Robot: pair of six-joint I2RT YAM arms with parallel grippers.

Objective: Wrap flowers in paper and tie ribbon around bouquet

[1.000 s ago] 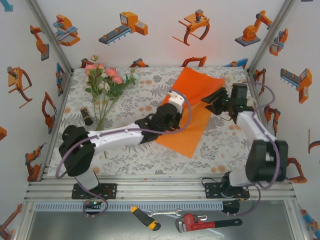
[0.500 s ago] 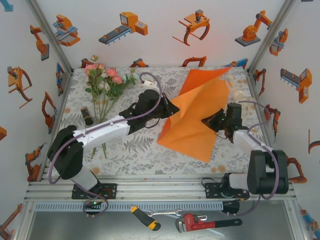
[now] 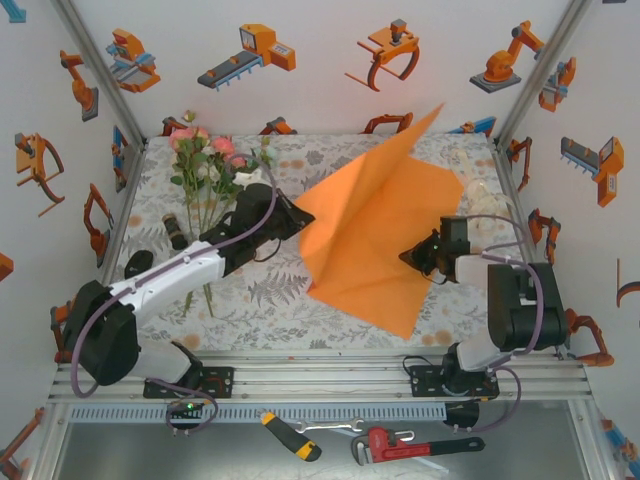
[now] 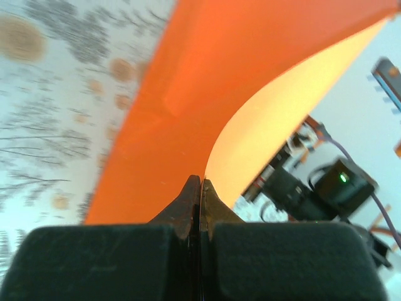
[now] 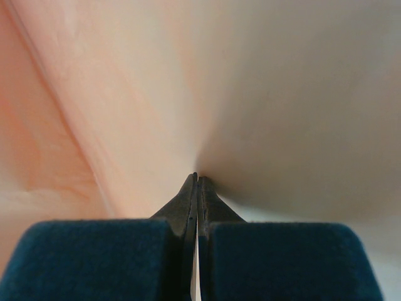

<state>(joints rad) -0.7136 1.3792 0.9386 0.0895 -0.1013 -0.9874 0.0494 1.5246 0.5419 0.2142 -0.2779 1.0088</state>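
While both arms reach in toward the middle of the table, the top view has the paper standing up off the tablecloth like a lopsided tent. One corner pokes high toward the back wall and another sits low near the front edge. The left gripper is at the sheet's left edge with its jaws pressed together on the orange. The right gripper meets the sheet from the right side, though from up here I can't make out how its jaws stand. The flowers lie in the far left corner, blooms toward the back wall and stems running toward the near edge, well apart from the paper. The left arm crosses over the stems. A small dark cylinder lies just beside them on the left. Down on the front ledge are a yellow-handled screwdriver and a red pipe wrench.

From the left wrist, the left gripper has its fingertips squeezed tight together, pinching the edge of the paper. The sheet curves up and away, deep orange on one face and glowing yellow-orange on the other. The printed tablecloth runs along the left, and the right arm shows beyond with a green light on it.

From the right wrist, the right gripper is likewise clamped shut on the paper, which looks washed out to a pale peach and spreads across everything ahead of the fingers.
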